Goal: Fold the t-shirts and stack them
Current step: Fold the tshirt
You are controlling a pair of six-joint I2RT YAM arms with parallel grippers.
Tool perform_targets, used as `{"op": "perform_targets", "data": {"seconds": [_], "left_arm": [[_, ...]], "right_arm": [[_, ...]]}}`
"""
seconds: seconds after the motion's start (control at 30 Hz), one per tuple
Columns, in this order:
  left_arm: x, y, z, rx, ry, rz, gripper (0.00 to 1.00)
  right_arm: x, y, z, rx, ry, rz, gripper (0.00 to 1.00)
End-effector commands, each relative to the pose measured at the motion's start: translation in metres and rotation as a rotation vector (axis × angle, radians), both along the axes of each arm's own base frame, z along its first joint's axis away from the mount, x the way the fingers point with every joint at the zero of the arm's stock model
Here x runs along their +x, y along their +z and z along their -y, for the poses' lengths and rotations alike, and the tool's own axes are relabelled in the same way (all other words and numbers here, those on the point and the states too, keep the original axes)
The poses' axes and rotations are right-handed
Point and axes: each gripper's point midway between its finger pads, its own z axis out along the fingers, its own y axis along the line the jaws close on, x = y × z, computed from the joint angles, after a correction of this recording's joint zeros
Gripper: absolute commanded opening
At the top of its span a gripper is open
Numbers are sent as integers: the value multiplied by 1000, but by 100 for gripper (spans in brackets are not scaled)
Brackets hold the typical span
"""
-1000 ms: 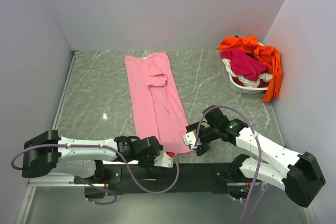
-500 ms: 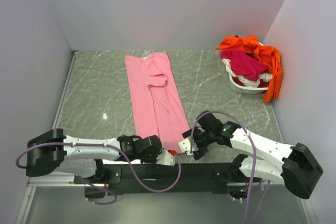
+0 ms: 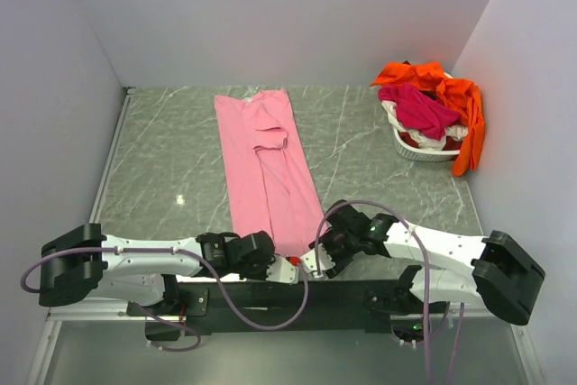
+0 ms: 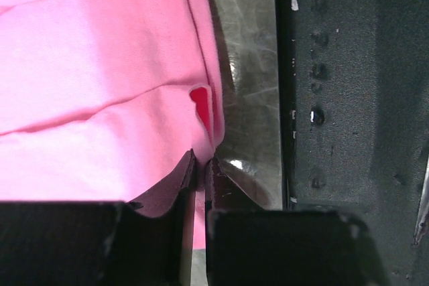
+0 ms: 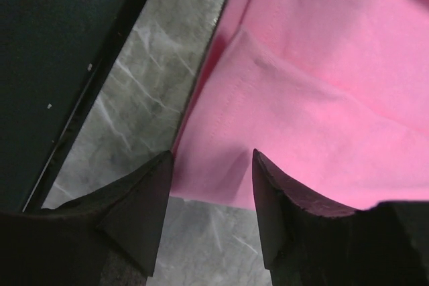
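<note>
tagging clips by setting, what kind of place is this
Likely a robot lab test cell, not a home: bare white walls box in a marble-look table, a left arm and right arm are bolted at its near edge, and a pink shirt lies flat.

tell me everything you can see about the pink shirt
The pink shirt is soft light pink cloth, folded into a long narrow strip, lying flat on the grey marbled table and running from far to near. A sleeve fold shows near its middle. The left claw is pinched shut on one near corner; the right claw stands open around the other.
</note>
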Motion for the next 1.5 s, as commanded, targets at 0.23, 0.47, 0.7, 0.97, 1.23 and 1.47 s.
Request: {"op": "perform_targets", "data": {"seconds": [0.23, 0.47, 0.7, 0.97, 1.23, 1.47], "left_arm": [[5, 12, 1, -47, 5, 14, 1], [14, 23, 1, -92, 34, 39, 1], [61, 52, -2, -195, 132, 154, 0], [156, 61, -29, -211, 303, 229, 0], [255, 78, -41, -308, 419, 227, 0], [302, 67, -45, -305, 458, 187, 0]], "right_arm": [[7, -17, 2, -98, -25, 51, 39], [8, -7, -2, -70, -60, 41, 0], [45, 47, -32, 104, -237, -10, 0], [143, 94, -44, 199, -449, 38, 0], [237, 92, -64, 203, -621, 38, 0], [292, 84, -71, 204, -719, 28, 0]]}}
